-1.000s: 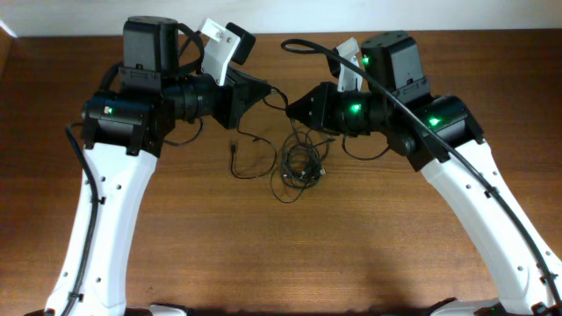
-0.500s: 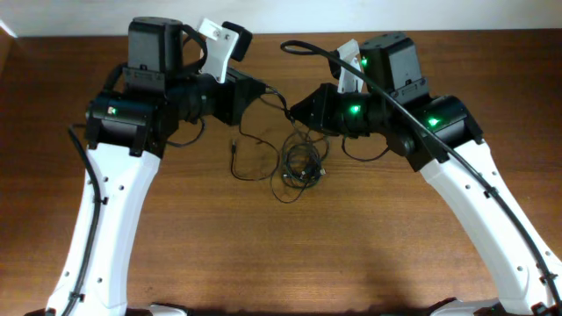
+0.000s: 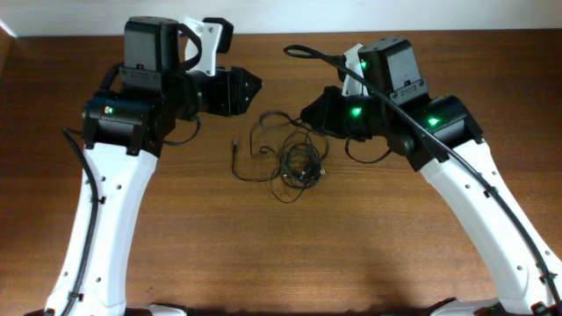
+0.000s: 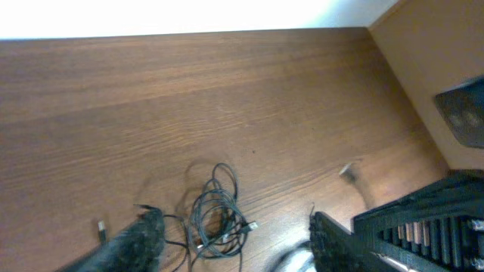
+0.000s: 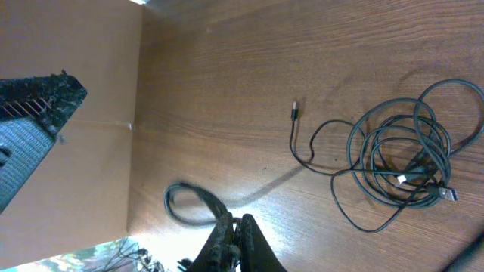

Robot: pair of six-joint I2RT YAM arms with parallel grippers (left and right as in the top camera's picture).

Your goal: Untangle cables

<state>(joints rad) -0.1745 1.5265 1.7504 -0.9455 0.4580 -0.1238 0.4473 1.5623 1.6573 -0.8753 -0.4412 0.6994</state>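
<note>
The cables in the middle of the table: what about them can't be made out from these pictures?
1. Overhead: how many cords make up the cables; the thin strands overlap in the coil.
2. Left wrist: a strand vanishes behind the left fingers; what looks like a plug end is blurred.
3. Right wrist: the strand reaching the shut right fingers is blurred, and the bottom edge cuts it off.

The left pincer (image 3: 256, 87) has opened and pulled back left; a strand of the cables (image 3: 301, 164) has apparently sagged towards the bench (image 3: 290, 254).
</note>
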